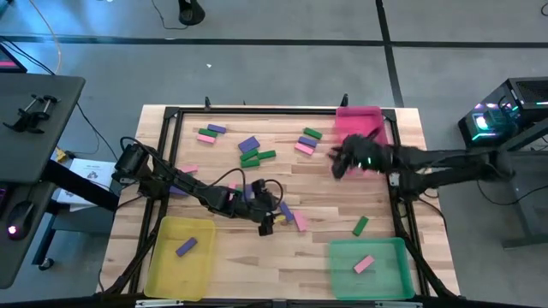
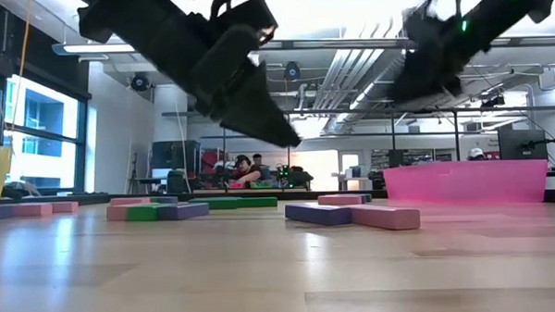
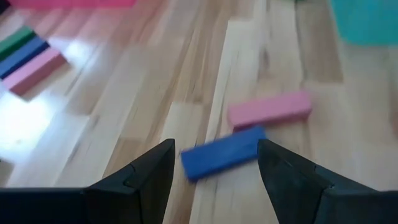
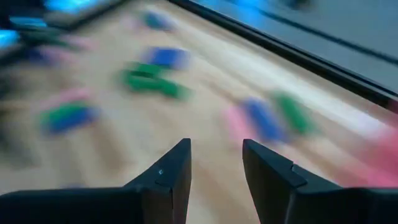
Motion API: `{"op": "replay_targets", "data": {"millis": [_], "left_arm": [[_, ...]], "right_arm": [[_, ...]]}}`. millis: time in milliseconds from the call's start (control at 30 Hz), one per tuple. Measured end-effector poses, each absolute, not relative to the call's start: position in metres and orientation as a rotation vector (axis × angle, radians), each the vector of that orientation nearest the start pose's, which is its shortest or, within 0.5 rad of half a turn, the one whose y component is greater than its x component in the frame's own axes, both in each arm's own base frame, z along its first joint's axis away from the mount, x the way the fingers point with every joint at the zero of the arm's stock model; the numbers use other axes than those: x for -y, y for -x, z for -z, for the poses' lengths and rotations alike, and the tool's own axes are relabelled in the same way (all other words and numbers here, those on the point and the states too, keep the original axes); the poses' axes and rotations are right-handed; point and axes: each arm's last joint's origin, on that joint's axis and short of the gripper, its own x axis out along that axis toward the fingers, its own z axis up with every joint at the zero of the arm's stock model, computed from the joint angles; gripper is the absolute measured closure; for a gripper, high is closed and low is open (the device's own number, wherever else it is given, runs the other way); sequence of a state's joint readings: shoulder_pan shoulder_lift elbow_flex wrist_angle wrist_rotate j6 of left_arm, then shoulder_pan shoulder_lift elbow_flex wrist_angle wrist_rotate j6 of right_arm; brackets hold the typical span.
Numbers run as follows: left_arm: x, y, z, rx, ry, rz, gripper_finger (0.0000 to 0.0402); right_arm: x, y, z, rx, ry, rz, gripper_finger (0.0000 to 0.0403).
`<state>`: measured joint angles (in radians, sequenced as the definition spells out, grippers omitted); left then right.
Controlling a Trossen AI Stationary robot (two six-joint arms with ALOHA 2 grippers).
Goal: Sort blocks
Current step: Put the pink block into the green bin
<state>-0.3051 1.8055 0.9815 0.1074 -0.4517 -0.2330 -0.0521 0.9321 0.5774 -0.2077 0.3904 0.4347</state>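
Two dark arms here, matte black from base to tip, built of chunky jointed segments. The left arm [image 1: 184,184] carries black cabling looped along its links, and a small yellowish tag shows by the left claw [image 1: 267,224]. The right arm [image 1: 445,162] is the same black, with a small green light glowing on its wrist housing near the right claw [image 1: 338,162]. Seen from the wrists, each claw's fingers [image 3: 149,180] are flat, wedge-shaped black plates with bevelled edges and plain smooth faces [image 4: 171,177].
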Motion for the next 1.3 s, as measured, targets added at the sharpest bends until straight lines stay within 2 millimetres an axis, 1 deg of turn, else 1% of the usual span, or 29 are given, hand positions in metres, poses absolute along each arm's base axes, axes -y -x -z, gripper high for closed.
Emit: {"op": "replay_targets", "data": {"millis": [133,233,333,433,533,633,800,867,933,1000,1067,1167,1300], "left_arm": [[0.099,-0.353,-0.164,-0.586,-0.017,-0.208,0.0186],[0.102,-0.353,-0.166,-0.567,-0.011,-0.199,0.0186],[0.106,-0.353,-0.167,-0.553,-0.007,-0.188,0.0186],[0.111,-0.354,-0.169,-0.518,0.014,-0.175,0.0186],[0.118,-0.353,-0.170,-0.496,0.035,-0.160,0.0186],[0.125,-0.352,-0.172,-0.472,0.065,-0.145,0.0186],[0.140,-0.347,-0.175,-0.436,0.091,-0.145,0.0186],[0.146,-0.344,-0.175,-0.429,0.094,-0.161,0.0186],[0.151,-0.341,-0.175,-0.419,0.084,-0.177,0.0186],[0.155,-0.339,-0.175,-0.411,0.074,-0.193,0.0186],[0.156,-0.338,-0.175,-0.407,0.069,-0.201,0.0186],[0.157,-0.337,-0.175,-0.411,0.064,-0.202,0.0186],[0.157,-0.337,-0.174,-0.419,0.059,-0.203,0.0186]], "right_arm": [[-0.036,-0.213,-0.228,-0.357,-0.183,0.303,0.0274],[-0.075,-0.223,-0.215,-0.344,-0.104,0.180,0.0274],[-0.105,-0.230,-0.194,-0.373,-0.029,0.054,0.0274],[-0.125,-0.239,-0.173,-0.392,-0.059,-0.068,0.0274],[-0.133,-0.253,-0.158,-0.405,-0.109,-0.058,0.0273],[-0.138,-0.271,-0.156,-0.457,-0.105,-0.024,0.0262],[-0.146,-0.296,-0.158,-0.673,-0.052,0.080,0.0212],[-0.147,-0.303,-0.160,-0.759,-0.074,0.162,0.0189],[-0.147,-0.309,-0.157,-0.833,-0.118,0.262,0.0167],[-0.148,-0.312,-0.152,-0.882,-0.150,0.364,0.0152],[-0.148,-0.314,-0.142,-0.895,-0.166,0.446,0.0144],[-0.150,-0.312,-0.124,-0.901,-0.188,0.509,0.0142],[-0.151,-0.308,-0.111,-0.890,-0.226,0.573,0.0146]]}}
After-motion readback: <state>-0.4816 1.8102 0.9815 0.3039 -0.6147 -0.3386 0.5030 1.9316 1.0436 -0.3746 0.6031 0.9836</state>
